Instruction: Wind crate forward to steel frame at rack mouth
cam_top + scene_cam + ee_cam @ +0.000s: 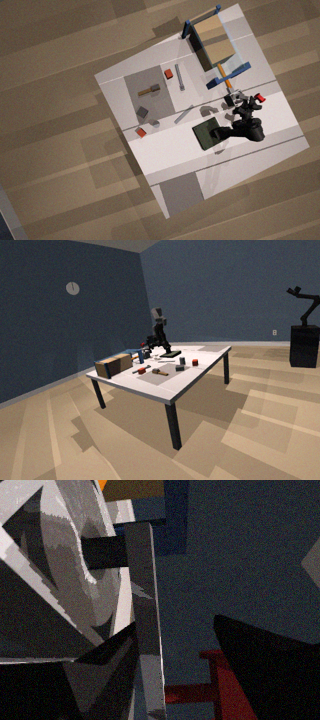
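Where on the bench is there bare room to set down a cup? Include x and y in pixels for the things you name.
Between the red block [141,132] [195,362] and the green base plate [204,138] [165,355] looks open. Crowded: around the winch [230,99] [146,354], under the arm [245,129] [160,335].

Over on the white worktop [165,157] [165,389], left of centre from above, I see a wooden-handled brush-like tool [149,90] [160,372], a dark grey block [142,112] [179,367], a grey cylinder [156,123] [182,360] and two red blocks. A round white clock [72,288] hangs upper left in the exterior view.
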Controlling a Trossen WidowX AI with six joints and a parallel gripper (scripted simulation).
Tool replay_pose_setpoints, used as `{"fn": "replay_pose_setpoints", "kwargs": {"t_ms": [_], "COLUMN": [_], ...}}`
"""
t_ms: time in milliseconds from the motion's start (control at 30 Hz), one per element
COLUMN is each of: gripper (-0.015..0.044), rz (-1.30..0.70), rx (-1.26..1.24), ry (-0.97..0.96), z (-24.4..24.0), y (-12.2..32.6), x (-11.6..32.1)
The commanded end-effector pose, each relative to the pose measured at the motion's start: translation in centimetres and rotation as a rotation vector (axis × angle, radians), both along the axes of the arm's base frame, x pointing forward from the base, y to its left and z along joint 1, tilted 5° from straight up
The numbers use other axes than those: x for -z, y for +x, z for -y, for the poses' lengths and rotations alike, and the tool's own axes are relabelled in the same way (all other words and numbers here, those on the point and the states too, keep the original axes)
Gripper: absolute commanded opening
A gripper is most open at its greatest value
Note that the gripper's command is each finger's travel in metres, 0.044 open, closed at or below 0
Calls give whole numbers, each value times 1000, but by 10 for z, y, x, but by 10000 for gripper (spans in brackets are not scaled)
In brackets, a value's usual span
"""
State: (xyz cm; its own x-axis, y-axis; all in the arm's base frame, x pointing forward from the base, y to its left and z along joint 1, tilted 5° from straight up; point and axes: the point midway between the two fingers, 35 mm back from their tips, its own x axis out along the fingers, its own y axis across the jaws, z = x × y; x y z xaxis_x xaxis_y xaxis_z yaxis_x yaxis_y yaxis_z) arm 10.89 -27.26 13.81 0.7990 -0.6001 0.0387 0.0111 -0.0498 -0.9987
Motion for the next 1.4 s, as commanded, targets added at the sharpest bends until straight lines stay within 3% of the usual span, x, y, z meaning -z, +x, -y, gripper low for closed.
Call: {"fn": "replay_pose_setpoints", "kwargs": {"t_ms": [0,1367], "gripper": [240,240], "rz": [-4,0], "rx": [3,0], "ry": [-19,0], "z": [2,-5], "y": [-1,4], "x": [-3,-4]}}
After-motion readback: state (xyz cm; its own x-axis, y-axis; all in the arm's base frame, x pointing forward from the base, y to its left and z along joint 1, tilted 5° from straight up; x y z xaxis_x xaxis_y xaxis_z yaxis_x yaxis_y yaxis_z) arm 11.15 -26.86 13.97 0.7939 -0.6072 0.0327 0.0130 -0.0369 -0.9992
